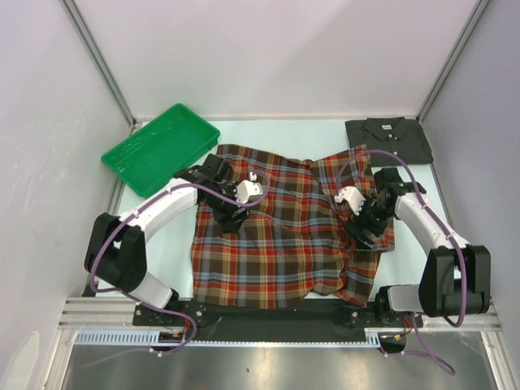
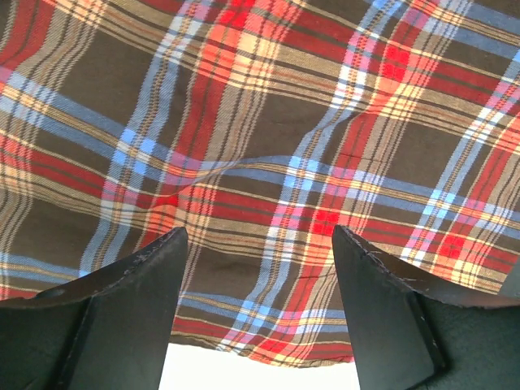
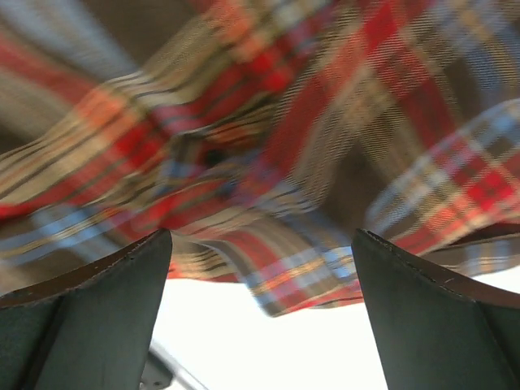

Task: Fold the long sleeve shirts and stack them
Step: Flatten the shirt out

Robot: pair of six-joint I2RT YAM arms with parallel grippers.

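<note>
1. Dark fingers (image 2: 130,309) of my left end effector (image 2: 260,236) are standing closest to the lens in the left wrist view. They are spread wide apart with nothing pinched between them, so this end effector is released.
2. Beyond them the plaid shirt (image 2: 268,122) is filling almost the whole view, and a soft wrinkle is running across the cloth. Its edge is showing at the bottom against the pale worktop (image 1: 284,130).
3. My right end effector (image 3: 262,244) is also standing released, its fingers wide apart and gripping nothing. The plaid cloth beyond it is looking blurred and bunched.
4. Seen from above, the plaid shirt is lying spread in the middle of the worktop and is crumpling somewhat along its right side.
5. My left end effector is hanging over the shirt's far left part and my right one over its right edge. I cannot tell if they are touching the cloth.
6. The charcoal grey shirt (image 1: 388,138) is lying folded in the far right corner, just beside the plaid shirt's far right corner.
7. A green tray (image 1: 160,149) is sitting at an angle at the far left, near the plaid shirt.
</note>
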